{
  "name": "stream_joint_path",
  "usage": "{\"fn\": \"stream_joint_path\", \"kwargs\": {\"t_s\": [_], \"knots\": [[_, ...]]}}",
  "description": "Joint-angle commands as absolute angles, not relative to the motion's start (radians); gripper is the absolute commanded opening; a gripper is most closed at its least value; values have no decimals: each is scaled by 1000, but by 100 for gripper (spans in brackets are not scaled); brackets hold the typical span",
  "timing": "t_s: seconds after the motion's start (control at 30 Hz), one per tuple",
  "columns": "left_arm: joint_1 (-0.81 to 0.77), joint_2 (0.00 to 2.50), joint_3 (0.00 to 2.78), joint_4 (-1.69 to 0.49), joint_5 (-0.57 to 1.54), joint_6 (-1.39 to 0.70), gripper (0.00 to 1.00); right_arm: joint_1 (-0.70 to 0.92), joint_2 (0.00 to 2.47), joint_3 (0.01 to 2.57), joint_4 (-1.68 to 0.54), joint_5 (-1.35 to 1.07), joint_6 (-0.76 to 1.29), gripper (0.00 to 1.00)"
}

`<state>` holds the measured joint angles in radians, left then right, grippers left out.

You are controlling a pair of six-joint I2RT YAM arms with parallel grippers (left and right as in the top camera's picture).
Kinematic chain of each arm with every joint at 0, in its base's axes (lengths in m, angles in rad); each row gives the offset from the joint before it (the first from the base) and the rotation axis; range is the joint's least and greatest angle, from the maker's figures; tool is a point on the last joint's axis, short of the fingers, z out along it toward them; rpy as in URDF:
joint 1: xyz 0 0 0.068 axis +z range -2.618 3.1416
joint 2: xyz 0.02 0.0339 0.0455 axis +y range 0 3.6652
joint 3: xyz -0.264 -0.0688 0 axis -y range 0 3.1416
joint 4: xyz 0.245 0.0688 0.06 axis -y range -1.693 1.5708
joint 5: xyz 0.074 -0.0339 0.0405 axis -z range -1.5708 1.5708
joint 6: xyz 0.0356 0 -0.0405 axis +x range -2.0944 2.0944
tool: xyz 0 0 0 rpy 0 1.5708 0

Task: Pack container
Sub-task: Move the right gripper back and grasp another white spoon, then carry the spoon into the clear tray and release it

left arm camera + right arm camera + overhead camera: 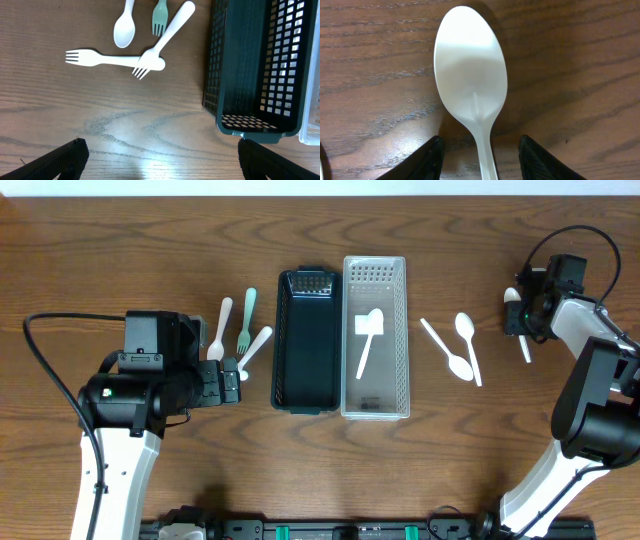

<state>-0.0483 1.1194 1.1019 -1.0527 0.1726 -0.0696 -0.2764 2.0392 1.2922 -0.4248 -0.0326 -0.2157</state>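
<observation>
Two bins side by side mid-table: the dark bin (281, 350) is empty and the clear bin (403, 350) holds one white utensil (368, 340).
Left of them lie a pale spoon (125, 27), a green fork (159, 17) and two crossed white forks (110, 59). The left gripper (165, 165) hovers nearby, spread wide, holding nothing. Two loose spoons (466, 345) lie to the right of the bins. Far right, the right gripper (482, 160) stands parted, straddling a white spoon (470, 65) that lies flat on the table, without pinching it.
</observation>
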Motion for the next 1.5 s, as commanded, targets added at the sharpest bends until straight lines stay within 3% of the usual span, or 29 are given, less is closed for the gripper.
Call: {"fn": "stream_joint_path", "kwargs": {"t_s": [0.0, 0.13, 0.33, 0.43, 0.77, 1.03, 1.23, 1.4, 1.47], "knots": [[-44, 1124, 1117, -1062, 161, -53, 98, -282, 2070, 1288, -426, -39, -191, 45], [-44, 1124, 1117, -1063, 160, -53, 98, -282, 2079, 1288, -431, -39, -160, 37], [-44, 1124, 1117, -1063, 160, -53, 98, -282, 2080, 1287, -457, -39, -41, 12], [-44, 1124, 1117, -1063, 160, -53, 98, -282, 2076, 1289, -466, -43, -10, 5], [-44, 1124, 1117, -1062, 160, -53, 98, -252, 1846, 1327, -590, -265, 109, 1], [-44, 1124, 1117, -1061, 160, -53, 98, -15, 1568, 1327, -690, -344, 314, 1], [-44, 1124, 1117, -1061, 160, -53, 98, 273, 1600, 1316, -699, -196, 434, 1], [-44, 1124, 1117, -1062, 160, -53, 98, 411, 1727, 1312, -661, -40, 485, 1], [-44, 1124, 1117, -1062, 160, -53, 98, 433, 1785, 1312, -622, -37, 481, 13]]}}
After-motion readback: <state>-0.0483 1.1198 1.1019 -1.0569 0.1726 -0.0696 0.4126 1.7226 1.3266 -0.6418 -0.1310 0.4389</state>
